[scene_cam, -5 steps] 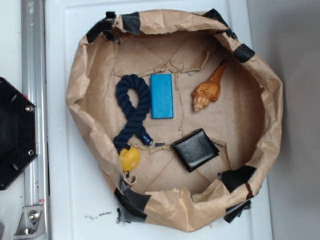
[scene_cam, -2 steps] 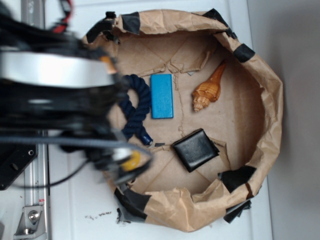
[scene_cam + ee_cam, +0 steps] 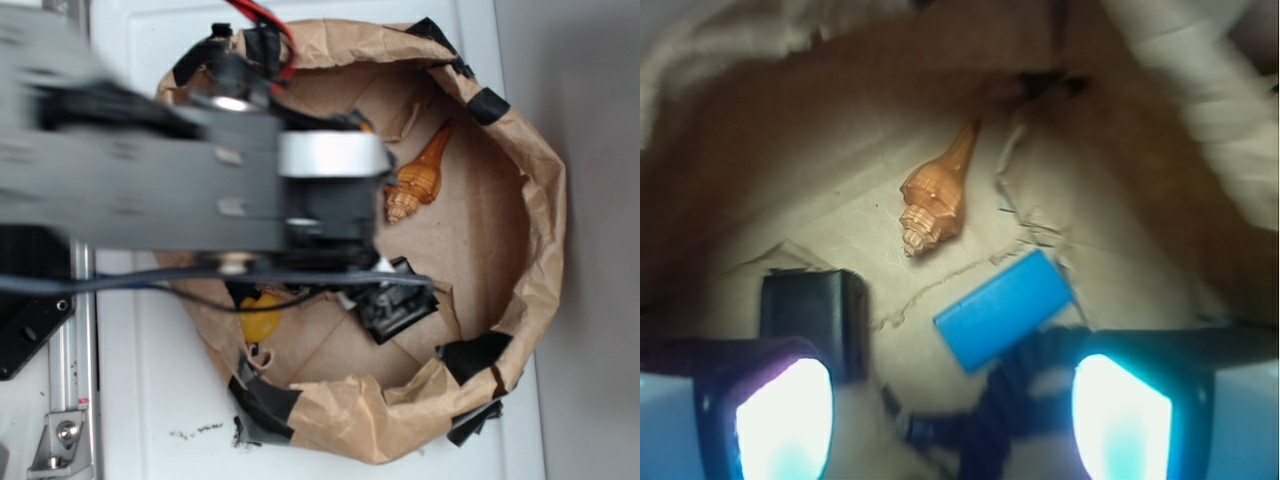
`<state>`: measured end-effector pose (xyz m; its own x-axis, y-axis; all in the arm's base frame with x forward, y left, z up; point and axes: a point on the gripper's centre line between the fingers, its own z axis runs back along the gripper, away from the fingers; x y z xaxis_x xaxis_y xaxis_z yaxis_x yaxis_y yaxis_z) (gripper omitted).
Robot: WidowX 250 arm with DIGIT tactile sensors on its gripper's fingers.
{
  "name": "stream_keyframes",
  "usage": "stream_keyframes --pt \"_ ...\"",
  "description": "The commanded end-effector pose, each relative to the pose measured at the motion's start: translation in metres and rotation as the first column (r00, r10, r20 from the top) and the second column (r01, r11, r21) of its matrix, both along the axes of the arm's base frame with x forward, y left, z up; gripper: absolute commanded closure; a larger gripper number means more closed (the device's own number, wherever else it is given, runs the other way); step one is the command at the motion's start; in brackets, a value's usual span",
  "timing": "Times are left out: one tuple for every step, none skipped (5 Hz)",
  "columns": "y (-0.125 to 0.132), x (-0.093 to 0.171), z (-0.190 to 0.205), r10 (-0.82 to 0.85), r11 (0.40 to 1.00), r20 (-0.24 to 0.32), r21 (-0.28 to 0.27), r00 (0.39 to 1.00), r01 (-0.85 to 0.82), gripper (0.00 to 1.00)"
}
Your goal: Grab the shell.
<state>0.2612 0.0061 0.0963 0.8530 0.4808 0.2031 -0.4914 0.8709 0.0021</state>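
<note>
Shell [image 3: 935, 203] sits ahead of your gripper [image 3: 952, 415] in the wrist view, well apart from the fingers and a little toward the left one, its pointed tail aimed away from you and its paler whorled tip turned back toward you. Your two fingers [image 3: 780, 418] show at the bottom corners, spread wide with nothing between them. Just ahead of the gap lies the blue block [image 3: 1005, 309], with dark blue rope [image 3: 1010, 400] under it, closest to you. The black square pad [image 3: 812, 313] lies just in front of your left finger. From the exterior view, your arm [image 3: 200, 190] reaches over the brown paper bowl [image 3: 540, 230], blurred, and hides the block and most of the rope; the shell [image 3: 418, 183] shows just beyond its tip, and the yellow ball [image 3: 260, 320] peeks out beneath the arm.
</note>
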Motion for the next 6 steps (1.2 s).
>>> stream_keyframes --pt "0.02 0.044 -0.039 0.157 0.986 0.005 0.053 0.988 -0.157 0.0" --pt "0.012 0.061 -0.048 0.125 0.992 -0.006 0.025 0.992 -0.124 0.0" --pt "-0.01 0.065 -0.056 0.057 0.998 -0.029 0.002 0.998 -0.057 0.0" --pt "-0.008 0.061 -0.072 0.059 0.998 -0.077 0.011 0.995 -0.058 0.0" --pt "0.005 0.062 -0.077 0.052 0.999 -0.09 0.01 0.995 -0.051 1.0" --pt "0.011 0.06 -0.072 0.03 0.999 -0.091 0.024 0.995 -0.028 1.0"
